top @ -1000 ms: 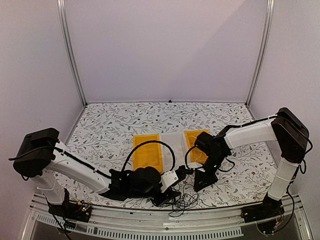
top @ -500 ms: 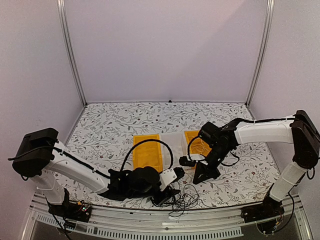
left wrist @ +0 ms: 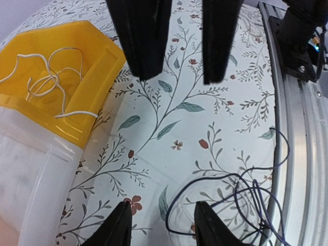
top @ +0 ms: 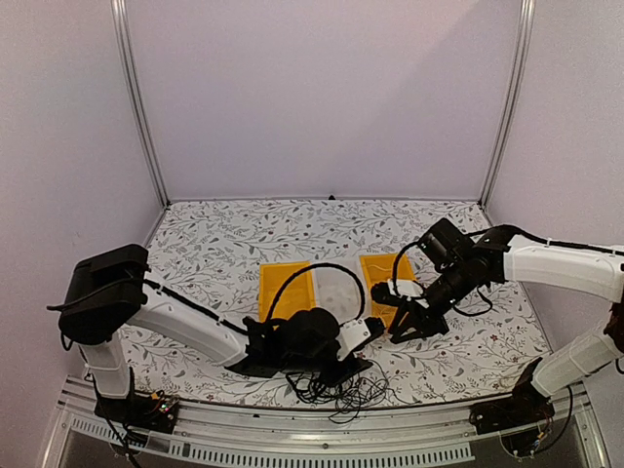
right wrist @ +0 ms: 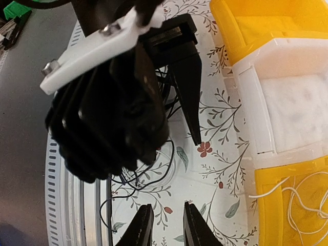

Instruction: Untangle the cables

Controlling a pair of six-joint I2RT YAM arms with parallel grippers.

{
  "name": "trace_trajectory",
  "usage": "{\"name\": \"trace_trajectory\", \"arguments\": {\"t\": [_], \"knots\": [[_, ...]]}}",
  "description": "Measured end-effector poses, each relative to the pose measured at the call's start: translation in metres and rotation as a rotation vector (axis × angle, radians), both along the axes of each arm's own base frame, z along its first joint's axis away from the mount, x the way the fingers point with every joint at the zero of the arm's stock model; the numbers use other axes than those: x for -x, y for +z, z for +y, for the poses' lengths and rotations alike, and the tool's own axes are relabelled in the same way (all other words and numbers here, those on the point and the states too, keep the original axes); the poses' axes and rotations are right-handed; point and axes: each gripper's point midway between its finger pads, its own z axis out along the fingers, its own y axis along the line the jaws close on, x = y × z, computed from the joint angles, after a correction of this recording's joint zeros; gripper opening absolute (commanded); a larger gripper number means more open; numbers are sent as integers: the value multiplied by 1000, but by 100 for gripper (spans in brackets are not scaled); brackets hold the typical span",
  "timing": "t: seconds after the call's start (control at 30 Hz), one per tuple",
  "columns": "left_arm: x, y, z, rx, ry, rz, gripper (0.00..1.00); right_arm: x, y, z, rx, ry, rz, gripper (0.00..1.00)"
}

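Black cables (left wrist: 241, 195) are lying knotted at the desk's near edge, just beside the left gripper (left wrist: 164, 228), its fingers standing apart and empty. Beyond, the right gripper (right wrist: 166, 225) is hovering narrowly parted, holding nothing. Pinching one outer loop while the left anchors the knot seems wisest.

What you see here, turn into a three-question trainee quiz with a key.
1. True or false: the left gripper is clamped on the dark cable tangle.
2. Where does the white cable lie? A) in the yellow bin B) among the dark cable tangle C) in the left gripper
3. Fill in: the right gripper has its jaws ___, with nothing between them.
Key: 1 false, it is open and empty; 2 A; 3 open.
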Motion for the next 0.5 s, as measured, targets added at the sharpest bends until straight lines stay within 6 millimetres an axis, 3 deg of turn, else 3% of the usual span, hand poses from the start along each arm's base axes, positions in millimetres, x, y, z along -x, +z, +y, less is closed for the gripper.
{"name": "trace_trajectory", "arguments": {"t": [0.37,0.5], "knots": [[2,-13,-11,-49,-88,28,19,-15,2,-14,-15,-80,-5,27],[3,-20,-10,-67,-104,29,4,-16,3,-14,-21,-81,-6,27]]}}
